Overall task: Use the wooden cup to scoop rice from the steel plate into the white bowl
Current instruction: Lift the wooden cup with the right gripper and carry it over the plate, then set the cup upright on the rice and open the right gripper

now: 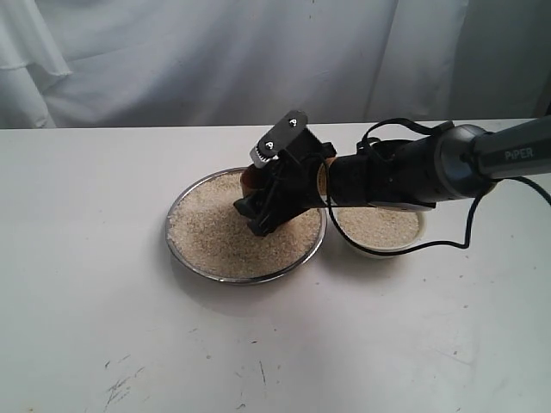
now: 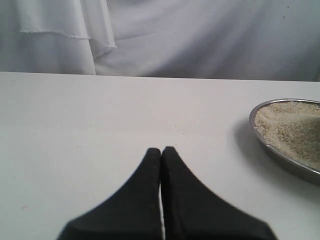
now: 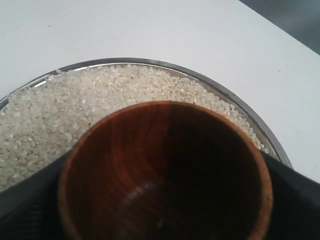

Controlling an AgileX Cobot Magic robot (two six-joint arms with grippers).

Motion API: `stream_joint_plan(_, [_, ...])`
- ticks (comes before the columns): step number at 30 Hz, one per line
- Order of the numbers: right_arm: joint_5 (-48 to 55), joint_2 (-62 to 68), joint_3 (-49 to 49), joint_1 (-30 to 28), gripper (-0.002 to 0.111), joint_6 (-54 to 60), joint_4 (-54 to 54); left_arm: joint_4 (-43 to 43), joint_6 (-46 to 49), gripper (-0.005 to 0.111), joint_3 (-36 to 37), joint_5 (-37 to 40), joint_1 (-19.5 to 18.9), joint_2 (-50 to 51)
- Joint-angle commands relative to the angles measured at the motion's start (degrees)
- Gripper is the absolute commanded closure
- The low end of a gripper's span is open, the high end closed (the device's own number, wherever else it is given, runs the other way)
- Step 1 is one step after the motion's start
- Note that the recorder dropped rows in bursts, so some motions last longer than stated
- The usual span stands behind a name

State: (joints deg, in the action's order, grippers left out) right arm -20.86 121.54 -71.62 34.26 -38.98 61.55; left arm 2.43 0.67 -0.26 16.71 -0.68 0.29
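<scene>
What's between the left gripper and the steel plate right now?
Only bare white table separates the left gripper from the steel plate, per the left wrist view.

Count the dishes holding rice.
2: the wide steel plate at centre; the small cream-white bowl just right of it, partly behind the arm. The reddish-brown wooden cup looks empty.

A white table (image 1: pixel 95 318) fills the lower two thirds of the exterior frame, its matte top smooth and evenly lit. Dark scuff marks (image 1: pixel 120 389) and fine scratches speckle the lower left and lower middle. Behind the table's far edge, across the whole upper part, hangs a pale grey-white cloth (image 1: pixel 172 60) with soft folds, deepest at the upper left. The light is soft and diffuse.
</scene>
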Motion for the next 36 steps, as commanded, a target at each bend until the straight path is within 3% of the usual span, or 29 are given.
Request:
stream_joint_plan(1, [-3.39,0.06,-0.31,0.01,0.076,0.50,1.38,0.04,-0.18,0.107,0.26,-0.36,0.09,-0.29])
stream_joint_plan(5, [-2.62,0.06,-0.31,0.01,0.040,0.21,0.54,0.04,-0.18,0.107,0.26,-0.36,0.09,-0.29])
stream_joint_plan(9, [-1.30,0.06,-0.18,0.01,0.022,-1.52,-0.41,0.04,-0.18,0.107,0.26,-0.36,0.09,-0.29])
stream_joint_plan(26, [-1.03,-8.21,-0.20,0.01,0.020,-4.53,0.12,0.04,-0.18,0.107,0.26,-0.36,0.09,-0.29])
stream_joint_plan(29, [4.41,-11.25,-0.20,0.01,0.023,-10.68,4.41,0.04,-0.18,0.107,0.26,-0.36,0.09,-0.29])
stream_joint_plan(31, [9.11,-13.16,-0.20,0.30,0.031,-16.52,8.56,0.04,-0.18,0.107,0.26,-0.36,0.09,-0.29])
stream_joint_plan(34, [14.62,-16.82,0.48,0.55,0.055,-30.43,15.13,0.04,-0.18,0.107,0.26,-0.36,0.09,-0.29])
stream_joint_plan(36, [14.87,-20.08,2.20,0.55,0.079,-37.12,17.71,0.04,-0.18,0.107,0.26,-0.36,0.09,-0.29])
